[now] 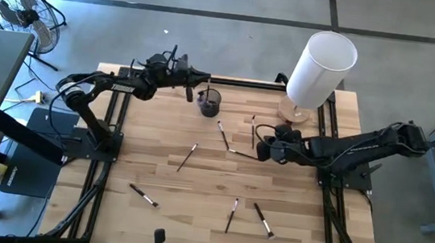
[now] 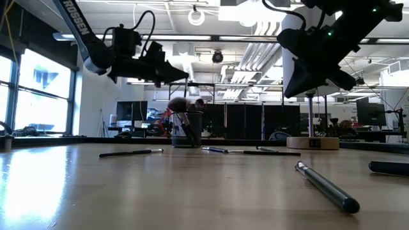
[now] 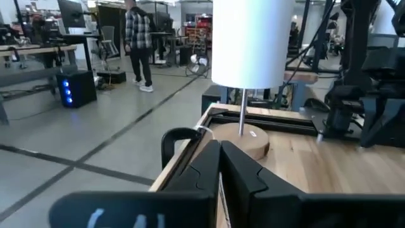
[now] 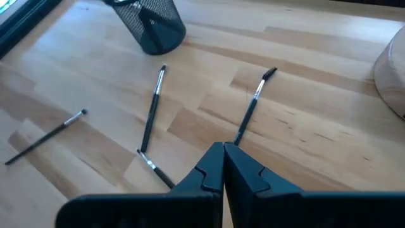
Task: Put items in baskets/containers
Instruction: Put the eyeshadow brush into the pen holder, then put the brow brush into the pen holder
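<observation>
Up near the far edge of the pale wooden bench [image 1: 155, 176], the left tool [image 1: 190, 85] hung above the boards just beside the small black wire-mesh cup [image 1: 210, 102], its fingers clenched on a thin brush hanging down. Inside that cup a wide reddish brush head [image 2: 177, 104] showed above the rim, while thin dark-handled makeup brushes [image 1: 187, 157] lay scattered from the middle to the near edge. Toward the right edge the right tool [image 1: 261, 150] hung well above the boards with fingers pressed together, two brushes [image 4: 152, 109] lying just ahead of it.
</observation>
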